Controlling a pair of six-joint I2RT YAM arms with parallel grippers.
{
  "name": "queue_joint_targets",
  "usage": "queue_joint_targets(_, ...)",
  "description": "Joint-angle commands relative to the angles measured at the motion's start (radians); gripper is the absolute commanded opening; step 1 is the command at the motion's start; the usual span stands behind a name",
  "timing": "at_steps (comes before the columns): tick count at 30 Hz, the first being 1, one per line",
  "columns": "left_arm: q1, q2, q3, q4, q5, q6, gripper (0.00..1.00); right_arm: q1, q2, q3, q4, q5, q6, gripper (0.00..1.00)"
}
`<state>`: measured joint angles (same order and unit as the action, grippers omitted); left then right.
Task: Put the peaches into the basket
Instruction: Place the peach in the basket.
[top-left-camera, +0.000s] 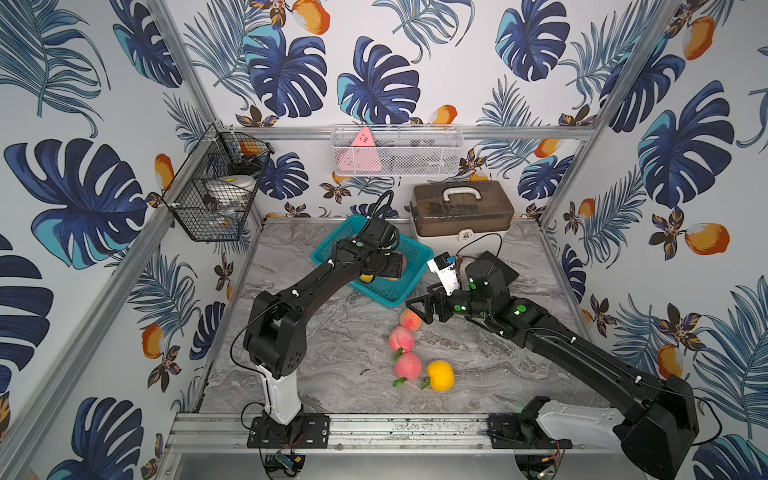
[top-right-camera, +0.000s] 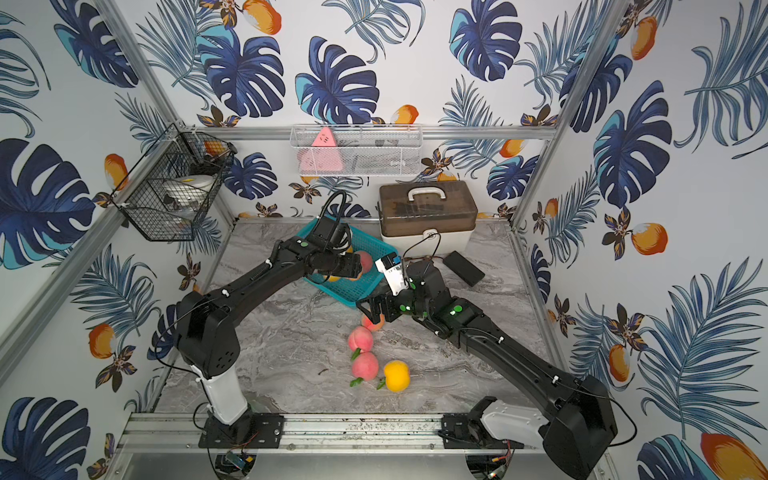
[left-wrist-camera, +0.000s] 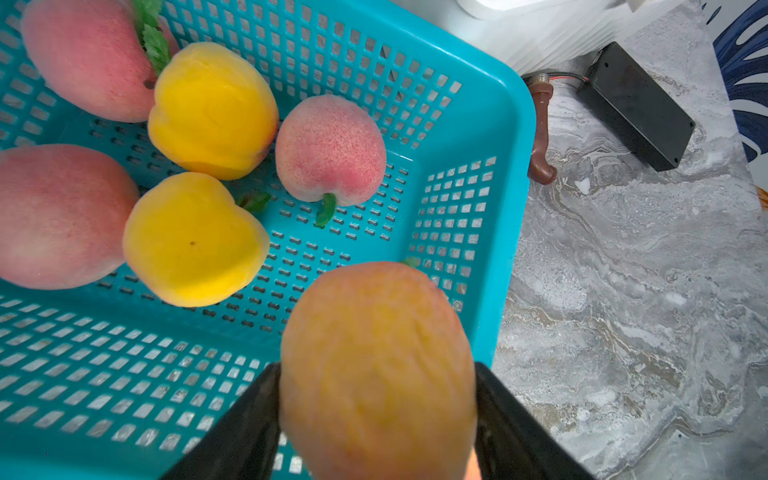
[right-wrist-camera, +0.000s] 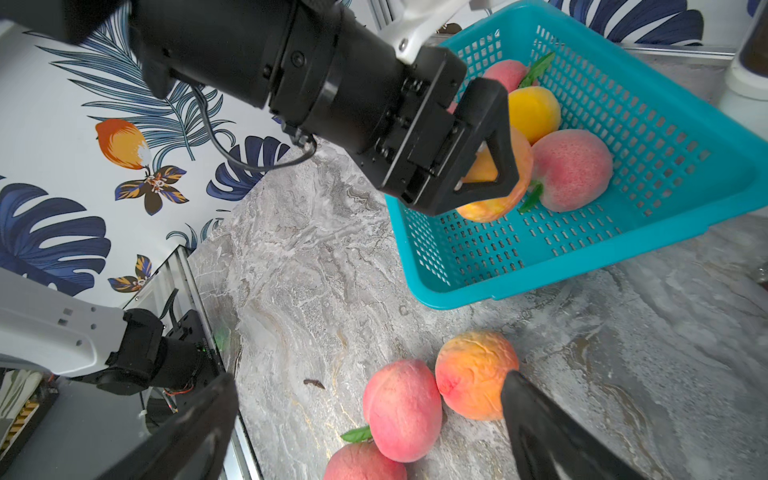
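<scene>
Left wrist: peach (left-wrist-camera: 374, 328) within left end effector (left-wrist-camera: 376, 368)

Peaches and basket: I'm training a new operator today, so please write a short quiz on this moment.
1. True or false: the left end effector grips an orange peach above the basket.
2. How many loose peaches lie on the table? A) two B) four C) seven
3. Fill in: the right end effector hangs over the loose peaches with its jaws ____.
Key: 1 true; 2 B; 3 open.
</scene>
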<state>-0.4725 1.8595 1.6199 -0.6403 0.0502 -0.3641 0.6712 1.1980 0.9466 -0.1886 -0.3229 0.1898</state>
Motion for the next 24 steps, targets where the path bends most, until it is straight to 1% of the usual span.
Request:
queue_joint_targets(1, 0.001, 0.032, 0.018, 0.043, 0.029, -0.015, 0.7, -0.011, -0.002, 0.01, -0.017, -0.014, -0.015, 1.0)
queue_joint_targets(12, 0.0, 0.134, 0.055, 0.096, 0.088, -0.073, 0.7, -0.03, -0.025, 0.005, -0.026, -0.021, -0.013, 1.0)
queue_joint_targets(24, 0.001, 0.197, 0.066, 0.146, 0.097, -0.123, 0.71, -0.035, -0.041, 0.005, -0.033, -0.016, -0.012, 1.0)
